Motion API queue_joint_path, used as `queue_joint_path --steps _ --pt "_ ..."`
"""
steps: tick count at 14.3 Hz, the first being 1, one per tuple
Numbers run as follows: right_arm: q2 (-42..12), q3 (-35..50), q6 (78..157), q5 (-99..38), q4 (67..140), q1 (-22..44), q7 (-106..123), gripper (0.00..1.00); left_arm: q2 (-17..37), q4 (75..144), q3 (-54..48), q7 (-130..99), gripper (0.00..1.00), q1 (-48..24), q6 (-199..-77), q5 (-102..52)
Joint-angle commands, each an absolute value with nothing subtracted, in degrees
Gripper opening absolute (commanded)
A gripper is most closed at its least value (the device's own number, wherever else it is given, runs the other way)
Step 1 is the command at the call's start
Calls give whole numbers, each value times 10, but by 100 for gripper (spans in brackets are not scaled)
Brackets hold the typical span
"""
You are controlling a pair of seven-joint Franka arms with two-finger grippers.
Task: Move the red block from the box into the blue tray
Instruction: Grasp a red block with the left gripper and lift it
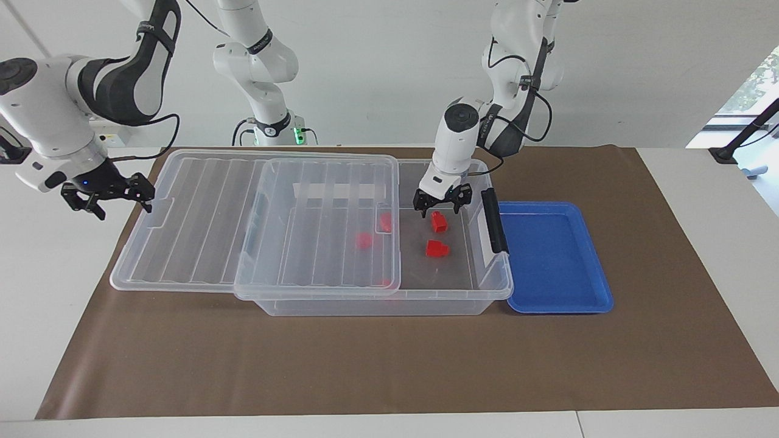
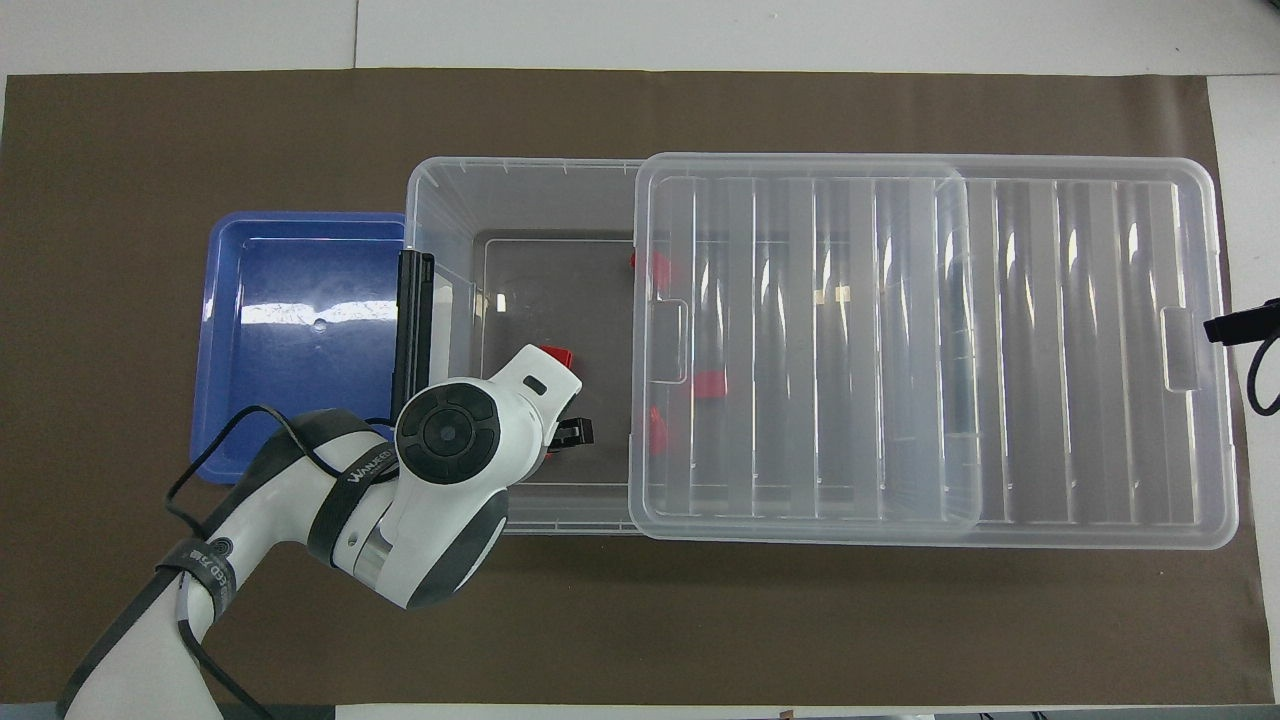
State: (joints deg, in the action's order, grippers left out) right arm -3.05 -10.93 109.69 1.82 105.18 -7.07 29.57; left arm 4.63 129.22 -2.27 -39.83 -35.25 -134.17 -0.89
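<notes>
The clear box stands mid-table, its ribbed lid slid toward the right arm's end, so the end by the blue tray is uncovered. My left gripper is open and down inside that uncovered end, fingers on either side just above a red block. A second red block lies farther from the robots. Three more red blocks show through the lid. The blue tray holds nothing. My right gripper is moving beside the lid's outer end, apart from it.
The box's black latch sits on the short wall next to the tray. In the overhead view my left arm's hand covers the block under it. Brown mat lies bare between the box and the table's edge.
</notes>
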Motion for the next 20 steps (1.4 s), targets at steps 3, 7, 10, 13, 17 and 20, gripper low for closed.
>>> queue_joint_path --steps 3,7,10,13,17,20 --pt "-40 -71 986 12 970 -74 215 100 60 1317 -16 -410 88 -363 -1399 -7" --pt "-39 -23 918 12 933 -74 129 100 62 1316 -15 -414 12 -362 -1418 -8" --pt "-40 37 890 12 901 -75 39 100 62 1311 -15 -452 0 -363 -1418 -7" --pt "-38 63 886 12 903 -74 -16 100 33 1304 -15 -448 0 -362 -1389 -7" --pt "-34 78 878 13 903 -74 -39 100 -26 1254 -15 -440 0 -361 -1257 -7" --pt "-30 96 882 13 902 -75 -44 100 -63 1204 -11 -410 0 -355 -1184 -7"
